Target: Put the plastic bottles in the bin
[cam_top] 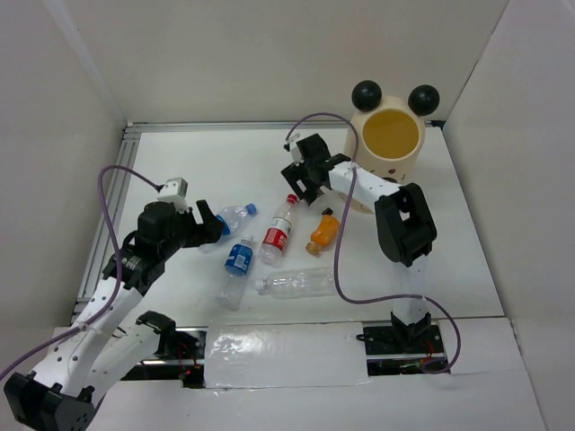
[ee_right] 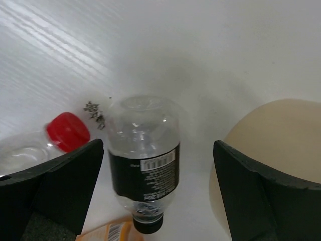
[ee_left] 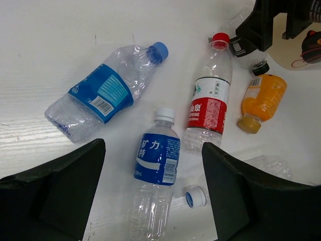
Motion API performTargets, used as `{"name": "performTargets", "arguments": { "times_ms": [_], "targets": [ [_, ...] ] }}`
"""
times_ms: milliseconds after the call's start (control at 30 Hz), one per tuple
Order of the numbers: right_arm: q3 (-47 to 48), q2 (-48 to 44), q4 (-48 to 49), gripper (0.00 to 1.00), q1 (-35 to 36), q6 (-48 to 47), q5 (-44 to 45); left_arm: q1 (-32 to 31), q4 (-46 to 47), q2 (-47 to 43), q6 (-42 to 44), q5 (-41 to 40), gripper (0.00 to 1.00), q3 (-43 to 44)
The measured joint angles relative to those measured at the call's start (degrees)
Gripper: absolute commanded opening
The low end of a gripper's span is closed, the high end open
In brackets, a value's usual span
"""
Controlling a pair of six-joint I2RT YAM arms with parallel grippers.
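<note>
White table top (cam_top: 449, 269) w/ faint wood grain, plain white panel walls (cam_top: 252, 54) on left, back & right, aluminium rail (cam_top: 216, 125) along far edge, shiny clear plastic sheet (cam_top: 269, 355) at near edge, soft even light, weak shadows

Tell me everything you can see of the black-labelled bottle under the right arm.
The black-labelled bottle is clear plastic, seemingly empty, with a black barcode label and a black cap. It lies on its side on the white table between the fingers of the open right pincer, which do not touch it. Its cap end is close to the orange bottle.
</note>
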Motion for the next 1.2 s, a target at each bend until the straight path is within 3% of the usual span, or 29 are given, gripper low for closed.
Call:
{"name": "performTargets", "arguments": {
  "times_ms": [233, 367, 400, 533, 733, 900, 1000, 1067, 1200],
  "targets": [
    [2.29, 4.55, -0.87, 0.86, -2.58, 0.15, -2.03, 0.0, 0.13, 2.75, 0.22, -0.2, 0.9, 0.0],
    [2.29, 6.27, -1.64, 0.73, -2.78, -0.59, -4.59, 0.0, 0.24, 3.61, 0.55, -0.2, 0.9, 0.02],
    [2.29, 6.34, -1.79, 0.64, -2.78, -0.81, -5.22, 0.0, 0.24, 3.8, 0.92, -0.17, 0.9, 0.0],
    [2.29, 6.32, -1.95, 0.47, -2.78, -1.77, -7.52, 0.0, 0.24, 4.13, 1.92, 0.66, 0.9, 0.04],
    [4.37, 4.11, -8.55, 0.36, -2.8, -5.57, -16.61, -0.96, 0.04, 5.7, 3.93, 4.68, 0.92, 1.77],
    [11.61, -4.0, -13.77, 0.35, -2.75, -9.25, -28.65, -4.94, -3.23, 9.25, 4.46, 5.99, 0.92, 4.44],
    [14.93, -13.62, -13.38, 0.35, -3.3, -10.84, -35.65, -8.33, -5.29, 10.56, 3.89, 5.42, 0.92, 5.01],
    [15.23, -22.67, -11.08, 0.34, -4.66, -11.13, -40.61, -11.52, -6.95, 11.63, 2.49, 3.8, 0.92, 5.18],
    [13.7, -32.26, -4.72, 0.3, -10.38, -10.84, -45.72, -17.75, -9.53, 13.94, -1.51, 0.42, 0.92, 5.16]
  ]
}}
